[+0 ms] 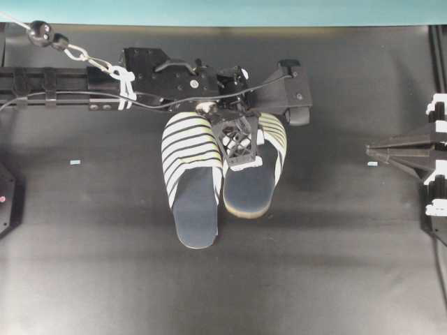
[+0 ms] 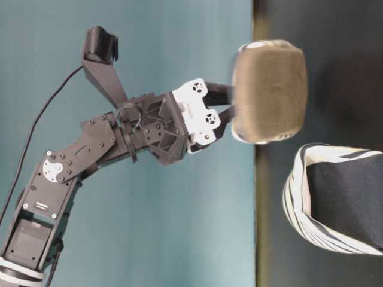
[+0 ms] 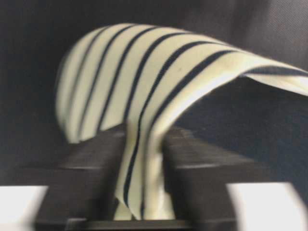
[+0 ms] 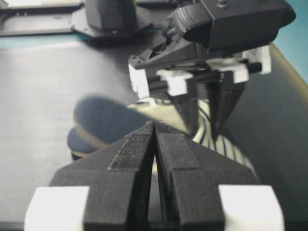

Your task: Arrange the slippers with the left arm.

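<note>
From overhead, the slippers point(image 1: 209, 178) are side by side at frame centre, the left gripper point(image 1: 241, 143) hiding one striped toe cover. At table level that slipper point(image 2: 269, 89) blurs. The left wrist view shows striped fabric point(image 3: 144, 125) between parted fingers; held or released, I cannot tell. The right gripper point(image 4: 155, 126) is clenched, empty.

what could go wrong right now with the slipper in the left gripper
1. The left gripper has only the striped toe cover of the right-hand slipper between its fingers, and that slipper looks tilted and blurred, so it may drop askew.
2. It hangs right beside the other slipper, edges nearly touching, so a drop or swing could knock that one out of line.
</note>
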`<state>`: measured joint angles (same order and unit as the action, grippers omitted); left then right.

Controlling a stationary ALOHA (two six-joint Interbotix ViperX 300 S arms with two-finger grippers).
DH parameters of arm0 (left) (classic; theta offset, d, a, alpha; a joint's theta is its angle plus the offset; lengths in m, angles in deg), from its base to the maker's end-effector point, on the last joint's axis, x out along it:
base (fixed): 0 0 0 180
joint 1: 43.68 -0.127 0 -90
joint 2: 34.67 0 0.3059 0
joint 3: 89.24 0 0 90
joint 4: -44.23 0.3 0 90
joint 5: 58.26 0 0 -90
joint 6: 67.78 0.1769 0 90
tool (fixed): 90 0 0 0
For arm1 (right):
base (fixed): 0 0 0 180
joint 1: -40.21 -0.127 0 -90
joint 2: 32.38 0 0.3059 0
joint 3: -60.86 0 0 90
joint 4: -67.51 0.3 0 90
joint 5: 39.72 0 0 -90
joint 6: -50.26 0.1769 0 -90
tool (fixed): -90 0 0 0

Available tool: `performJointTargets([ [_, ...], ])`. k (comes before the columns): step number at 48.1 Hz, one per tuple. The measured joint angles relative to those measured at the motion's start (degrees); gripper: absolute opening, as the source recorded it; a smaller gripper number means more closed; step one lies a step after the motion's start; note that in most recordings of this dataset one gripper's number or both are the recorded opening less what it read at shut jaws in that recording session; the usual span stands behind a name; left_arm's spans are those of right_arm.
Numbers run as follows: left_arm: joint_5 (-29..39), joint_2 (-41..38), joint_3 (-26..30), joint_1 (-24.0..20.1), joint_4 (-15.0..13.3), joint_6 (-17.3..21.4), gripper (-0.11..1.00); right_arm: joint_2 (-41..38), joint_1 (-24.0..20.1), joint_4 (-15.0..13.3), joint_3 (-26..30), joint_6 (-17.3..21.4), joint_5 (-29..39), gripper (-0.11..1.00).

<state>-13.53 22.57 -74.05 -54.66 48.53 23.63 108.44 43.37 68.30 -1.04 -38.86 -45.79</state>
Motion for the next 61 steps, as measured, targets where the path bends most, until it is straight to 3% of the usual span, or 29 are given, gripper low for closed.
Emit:
performJointTargets([
  [6, 0.0, 0.0, 0.0, 0.09, 0.0, -1.23, 0.78, 0.0, 0.0, 0.0, -0.09, 0.0, 0.0, 0.0],
  [10, 0.0, 0.0, 0.0, 0.26, 0.0, -1.58, 0.86, 0.0, 0.0, 0.09, -0.09, 0.0, -0.09, 0.0],
  [24, 0.0, 0.35, 0.0, 2.02, -0.18, -0.88, 0.86, 0.0, 0.0, 0.09, -0.09, 0.0, -0.09, 0.0],
  [35, -4.31, 6.77, -4.13, 5.8, -0.18, 3.6, 0.86, 0.0, 0.0, 0.0, -0.09, 0.0, -0.09, 0.0],
  [44, -13.97, 16.0, -13.89, 8.09, -0.18, 6.15, 0.86, 0.0, 0.0, 0.09, -0.18, 0.0, 0.0, 0.0],
  [61, -35.77, 31.11, -36.12, 8.0, -0.18, 5.54, 0.86, 0.0, -0.09, 0.09, -0.26, 0.0, 0.53, 0.0],
])
